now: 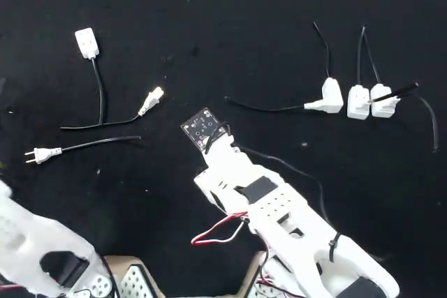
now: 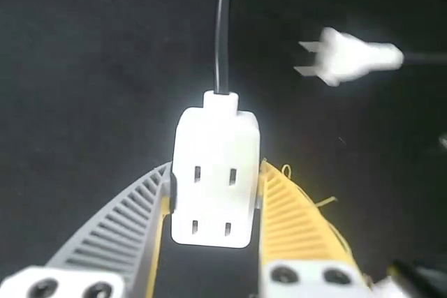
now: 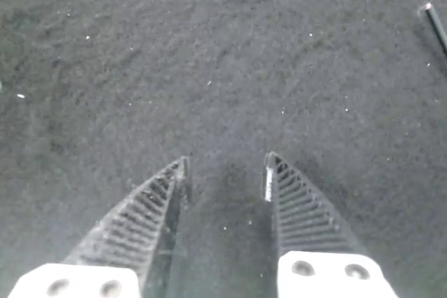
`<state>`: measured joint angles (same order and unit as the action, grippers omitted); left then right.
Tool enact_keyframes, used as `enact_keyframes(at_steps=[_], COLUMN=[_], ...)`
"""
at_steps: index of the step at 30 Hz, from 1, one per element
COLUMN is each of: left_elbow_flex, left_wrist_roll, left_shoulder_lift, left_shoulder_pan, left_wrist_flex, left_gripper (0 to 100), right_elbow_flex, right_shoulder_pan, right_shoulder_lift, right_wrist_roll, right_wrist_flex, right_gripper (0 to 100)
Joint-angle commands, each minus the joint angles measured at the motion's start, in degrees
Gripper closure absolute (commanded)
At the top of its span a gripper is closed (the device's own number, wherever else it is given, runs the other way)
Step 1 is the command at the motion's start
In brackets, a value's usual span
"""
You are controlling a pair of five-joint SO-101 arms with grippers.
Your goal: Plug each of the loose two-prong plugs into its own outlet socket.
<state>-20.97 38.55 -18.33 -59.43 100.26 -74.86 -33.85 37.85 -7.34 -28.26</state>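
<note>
The black surface (image 1: 209, 47) carries everything. My right arm (image 1: 279, 214) reaches to its middle, and my right fingers (image 3: 297, 207) stand open above a bare part of it, with nothing between them. My left fingers (image 2: 133, 221) are closed on a white outlet socket (image 2: 215, 172) and press its two side walls.

I think the step in hand is to carry this socket and set it down. To do it well, I should grip the walls only, so that the slotted face is free. The plug should be taken by its body, turned until the prongs line up with one pair of slots, then pushed straight in.

The socket's long axis runs along my fingers. Its face, with two pairs of slots, looks toward my wrist camera, and its cord (image 2: 222, 33) leaves at the far end. Near it, not touching, lies a two-prong plug (image 2: 349, 61). Its long axis is crosswise to the socket's, and its prongs point toward that cord.
</note>
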Motion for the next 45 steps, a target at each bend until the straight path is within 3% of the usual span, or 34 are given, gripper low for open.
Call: enact_keyframes(at_steps=[1,7,11,15,19,23,28,34,38,42,45], left_elbow_flex=[13.5,34.6,43.8,52.0,61.9,70.6,73.9,73.5,71.6,66.0,62.4], left_wrist_roll=[-1.8,-5.5,-12.3,-19.5,-24.6,-24.9,-24.9,-25.1,-24.9,-24.5,-20.2], left_shoulder_lift=[15.4,34.3,46.2,55.4,58.8,57.0,52.7,48.1,48.2,48.2,48.0], left_shoulder_pan=[3.9,16.3,28.2,41.5,55.0,64.2,68.0,67.6,67.6,67.6,64.9], left_wrist_flex=[0.4,-0.7,-4.2,-10.5,-18.3,-27.7,-33.1,-33.5,-33.1,-26.7,-22.1], left_gripper=[97,97,97,97,97,97,96,74,78,79,80], right_elbow_flex=[0.7,4.7,6.2,6.4,5.9,5.9,5.9,5.9,5.9,5.9,5.9], right_shoulder_pan=[0.1,8.5,14.2,17.1,17.3,17.3,17.3,17.3,17.3,17.3,17.3], right_shoulder_lift=[2.1,2.1,2.1,2.1,2.1,2.1,2.1,2.1,2.1,2.1,2.1], right_wrist_roll=[-0.4,1.4,7.6,9.1,9.1,9.1,9.1,8.9,8.8,8.8,8.8], right_wrist_flex=[1.0,-2.6,-3.1,-3.0,-1.5,-1.5,-1.5,-1.5,-1.5,-1.5,-1.5], right_gripper=[83.2,83.2,83.2,83.2,83.2,83.2,83.2,83.2,83.2,83.2,83.2])
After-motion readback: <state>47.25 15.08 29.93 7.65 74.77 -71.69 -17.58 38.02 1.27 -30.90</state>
